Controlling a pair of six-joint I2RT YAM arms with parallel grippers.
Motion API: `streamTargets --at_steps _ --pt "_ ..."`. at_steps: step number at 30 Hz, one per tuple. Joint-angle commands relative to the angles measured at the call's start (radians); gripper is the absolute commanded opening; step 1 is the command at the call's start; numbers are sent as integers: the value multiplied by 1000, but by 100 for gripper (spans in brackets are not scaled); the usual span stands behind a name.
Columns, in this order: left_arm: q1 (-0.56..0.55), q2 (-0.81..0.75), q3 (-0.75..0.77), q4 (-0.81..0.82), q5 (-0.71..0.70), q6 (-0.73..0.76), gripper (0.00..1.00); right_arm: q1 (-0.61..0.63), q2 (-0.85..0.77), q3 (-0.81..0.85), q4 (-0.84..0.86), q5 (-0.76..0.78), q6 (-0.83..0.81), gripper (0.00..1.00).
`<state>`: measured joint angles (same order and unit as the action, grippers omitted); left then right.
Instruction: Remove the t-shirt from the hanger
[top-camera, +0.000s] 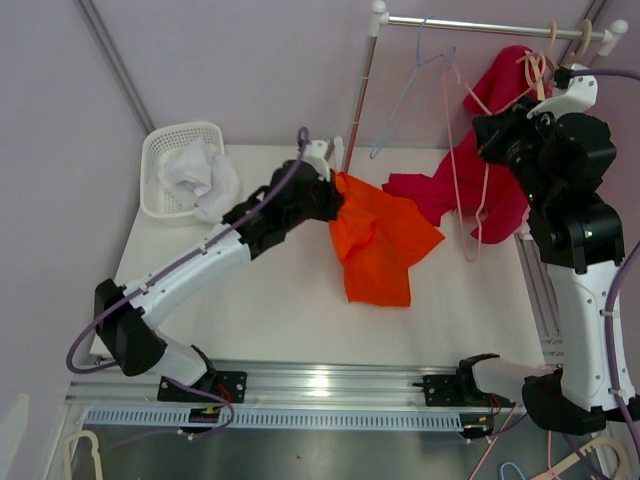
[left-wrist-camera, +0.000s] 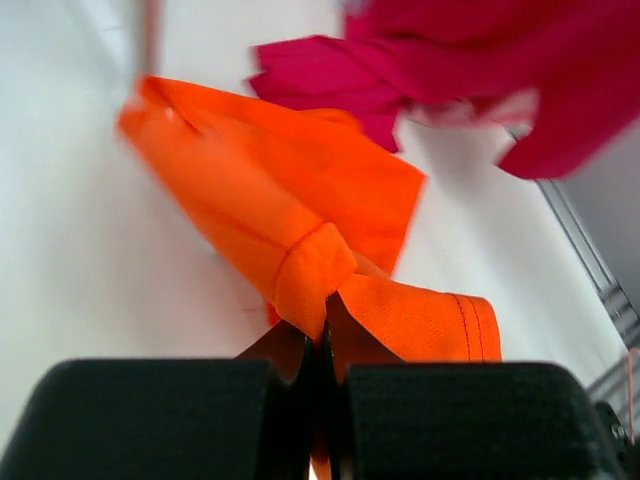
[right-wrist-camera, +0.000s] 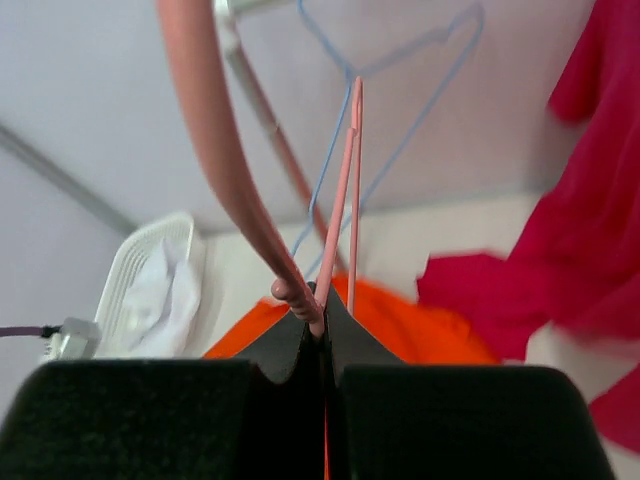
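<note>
My left gripper (top-camera: 335, 192) is shut tight on the bright orange cotton t-shirt (top-camera: 378, 245). On the left wrist cam my 2 black fingers (left-wrist-camera: 160, 420) are pressed together w/ a bunched orange fold pinched between them.

The orange shirt is below the silver metal clothes rail (top-camera: 480, 24), under its left half, down on the white table top (top-camera: 250, 310). One end is lifted up at my fingers. The rest lies spread on the table.

My right gripper (top-camera: 487, 140) has its fingers below the rail's middle. It's closed too, nipping the thin pink plastic hanger (right-wrist-camera: 353, 200). The right wrist cam shows the skinny pink bars squeezed between my fingers. The hanger dangles down from there & is apart from the orange shirt.

A dark pink t-shirt (top-camera: 495, 175) hangs under the rail's right end, behind the pink hanger. It droops to the table, and its low edge is just beside the orange shirt. Can't tell if the 2 shirts touch.

A light blue wire hanger (top-camera: 398, 105) hangs from the rail's left part. Well left of the rail is a white plastic basket (top-camera: 160, 150) w/ white cloth (top-camera: 200, 180) in it.
</note>
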<state>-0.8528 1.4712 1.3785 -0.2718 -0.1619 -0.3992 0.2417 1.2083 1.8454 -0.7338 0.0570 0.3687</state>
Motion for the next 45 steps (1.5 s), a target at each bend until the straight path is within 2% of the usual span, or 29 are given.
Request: streamTargets --at_steps 1,4,5,6,8,9,10,12,13,14,16,17,20,22,26,35,40,43,45 --pt "124 -72 112 -174 131 -90 1 -1 114 -29 217 162 -143 0" --pt "247 -26 420 -268 233 -12 1 -19 193 69 241 152 -172 0" --pt "317 25 488 -288 267 -4 1 -30 259 163 211 114 -175 0" --pt "357 56 699 -306 297 0 1 -42 296 219 189 94 -168 0" --pt "432 133 860 -360 369 -58 1 -70 399 329 123 78 -152 0" --pt "508 214 934 -347 419 -84 1 -71 424 419 108 86 -149 0" --pt "544 256 1155 -289 502 -140 1 -73 448 455 93 83 -148 0" --pt "642 319 1263 -186 525 -188 1 -76 500 518 85 92 -149 0" --pt "679 310 1262 -59 521 -237 1 -74 514 529 85 93 -152 0" --pt "717 287 1158 15 513 -254 1 -79 526 535 94 92 -158 0" --pt "822 197 1069 165 440 -262 1 -87 557 543 109 99 -171 0" --pt "904 169 947 202 376 -257 1 -91 568 540 138 101 -172 0" --pt "1017 132 861 266 354 -282 1 -107 606 543 206 93 -175 0" --pt "1083 158 876 202 360 -285 1 -119 655 572 212 80 -160 0" --pt "1101 214 775 224 335 -230 1 -142 769 722 178 38 -134 0" --pt "1110 446 792 146 294 -282 1 -171 852 730 269 -28 -106 0" --pt "1110 556 752 -15 196 -397 1 -189 884 767 288 -107 -68 0" --pt "1109 626 824 -159 200 -403 1 -193 893 770 272 -141 -45 0" --pt "1109 679 829 -226 200 -414 5 -194 892 744 271 -158 -33 0"
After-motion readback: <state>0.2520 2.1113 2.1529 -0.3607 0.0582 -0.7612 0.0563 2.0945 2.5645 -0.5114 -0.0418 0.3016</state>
